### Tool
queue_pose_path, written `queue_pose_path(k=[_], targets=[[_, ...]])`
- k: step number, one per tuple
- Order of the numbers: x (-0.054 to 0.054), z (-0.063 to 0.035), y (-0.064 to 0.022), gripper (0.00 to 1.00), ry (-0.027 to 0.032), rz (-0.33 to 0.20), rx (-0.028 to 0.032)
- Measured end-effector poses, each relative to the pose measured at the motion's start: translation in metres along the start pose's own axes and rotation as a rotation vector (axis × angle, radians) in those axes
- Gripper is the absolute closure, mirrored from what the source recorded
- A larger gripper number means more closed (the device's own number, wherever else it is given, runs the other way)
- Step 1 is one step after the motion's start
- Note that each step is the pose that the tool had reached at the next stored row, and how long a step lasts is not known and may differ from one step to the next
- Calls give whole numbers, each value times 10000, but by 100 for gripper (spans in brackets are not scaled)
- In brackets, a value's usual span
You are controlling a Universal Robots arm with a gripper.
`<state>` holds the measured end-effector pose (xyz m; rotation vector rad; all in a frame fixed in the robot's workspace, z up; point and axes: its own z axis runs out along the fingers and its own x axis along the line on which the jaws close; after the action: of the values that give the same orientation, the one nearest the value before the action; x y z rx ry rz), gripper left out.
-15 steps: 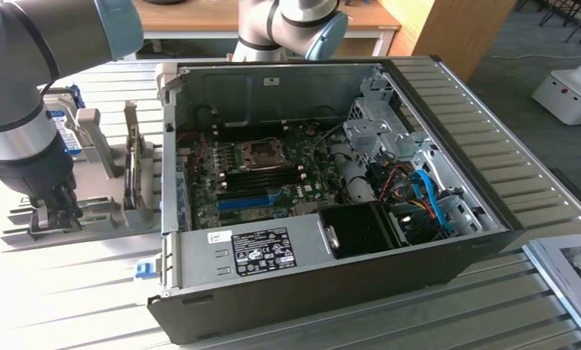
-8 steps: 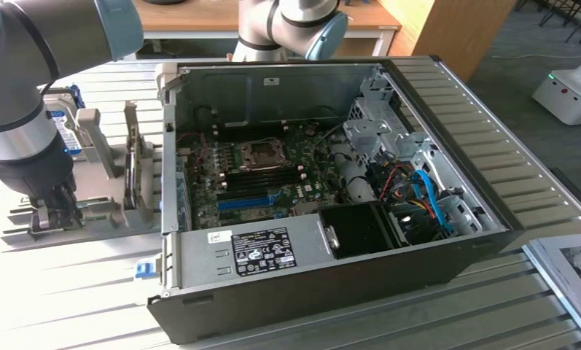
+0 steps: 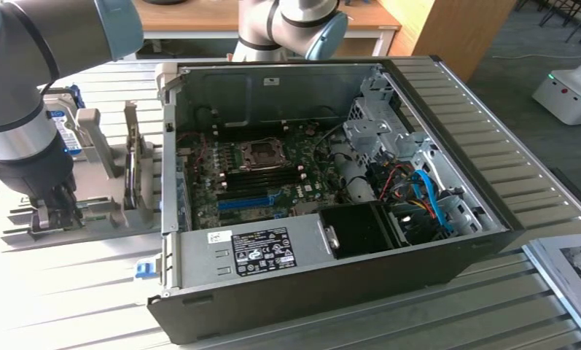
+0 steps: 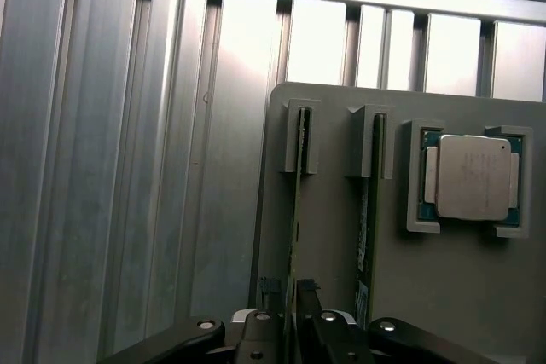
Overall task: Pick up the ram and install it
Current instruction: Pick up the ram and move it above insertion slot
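The ram [image 4: 294,202] stands on edge in a slot of the grey holder [image 4: 452,296], seen as a thin green strip. My gripper [image 4: 290,296] is down over its near end, a dark fingertip pressed to each side, shut on the stick. In the exterior view the gripper [image 3: 52,215] sits low on the grey holder [image 3: 106,211], at the exterior view's left of the open computer case [image 3: 300,262]. The motherboard [image 3: 256,171] lies inside the case with its black memory slots [image 3: 266,177] below the processor socket.
A second green stick [image 4: 364,210] stands in the neighbouring slot, close beside the held one. A square silver processor chip [image 4: 473,176] rests in the holder's recess. A blue slot strip [image 3: 246,203], cables and a drive cage [image 3: 388,131] crowd the case. The ribbed metal table [image 3: 76,299] surrounds everything.
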<state>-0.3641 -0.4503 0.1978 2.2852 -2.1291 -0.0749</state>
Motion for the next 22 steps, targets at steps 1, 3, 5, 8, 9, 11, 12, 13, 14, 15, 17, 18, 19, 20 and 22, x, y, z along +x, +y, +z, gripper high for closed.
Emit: queue_pose_path(k=[1, 3, 5, 8, 9, 11, 12, 13, 14, 15, 17, 18, 19, 20, 22], targets=[[0, 0, 0, 79, 0, 0, 0], [-3, 0, 0, 79, 0, 0, -1], [-5, 0, 0, 80, 1, 0, 0], [-6, 0, 0, 88, 1, 0, -1], [-7, 0, 0, 88, 1, 0, 0], [-7, 0, 0, 88, 1, 0, 0], [-7, 0, 0, 88, 1, 0, 0], [-7, 0, 0, 88, 1, 0, 0], [-7, 0, 0, 88, 1, 9, 0], [-7, 0, 0, 88, 1, 9, 0], [-6, 0, -1, 88, 1, 9, 1], [-7, 0, 0, 88, 0, 11, 0], [-7, 0, 0, 88, 0, 21, 1], [-7, 0, -1, 88, -1, 38, 1], [-7, 1, -1, 88, -2, 66, 2]])
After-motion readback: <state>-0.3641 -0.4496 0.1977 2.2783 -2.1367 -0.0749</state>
